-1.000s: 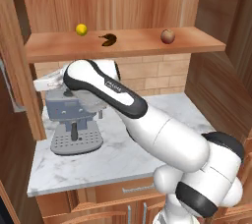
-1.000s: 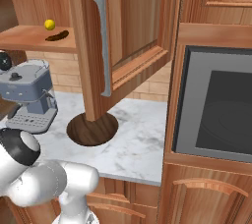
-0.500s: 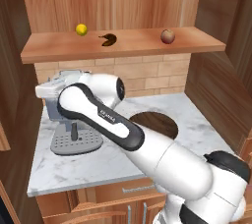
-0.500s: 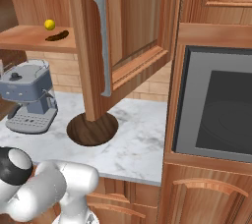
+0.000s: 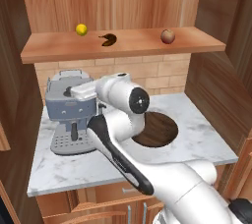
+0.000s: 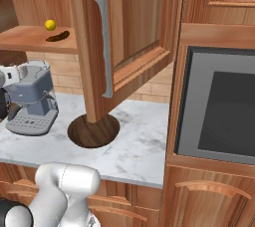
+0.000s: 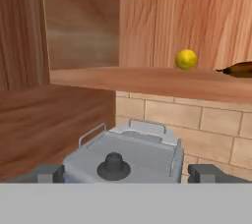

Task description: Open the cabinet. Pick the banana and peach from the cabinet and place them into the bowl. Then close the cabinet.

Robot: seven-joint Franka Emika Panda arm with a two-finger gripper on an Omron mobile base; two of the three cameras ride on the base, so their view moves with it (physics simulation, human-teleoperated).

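The cabinet stands open: in the right base view its right door hangs out over the desk, with the long silver bar handle on its edge. Inside, the shelf carries three things in a row. The lemon, a small bright yellow fruit, lies near the left end of the shelf, toward the back wall. Just beside it, to the right, lies the banana, dark and curved. The peach, round and reddish-brown with a paler patch, sits near the right end of the shelf, well apart from the other two.

Below the shelf, the marble desk carries a grey coffee machine at its left side, against the brick wall. The bowl, wide and dark brown, rests on the desk to the right of the machine, partly hidden behind the arm in the left base view.

The tool is wide open and holds nothing; its two fingertips stand far apart at the bottom of the hand view. It hangs above the top of the coffee machine and looks toward the left part of the shelf, where the lemon and the tip of the banana show.
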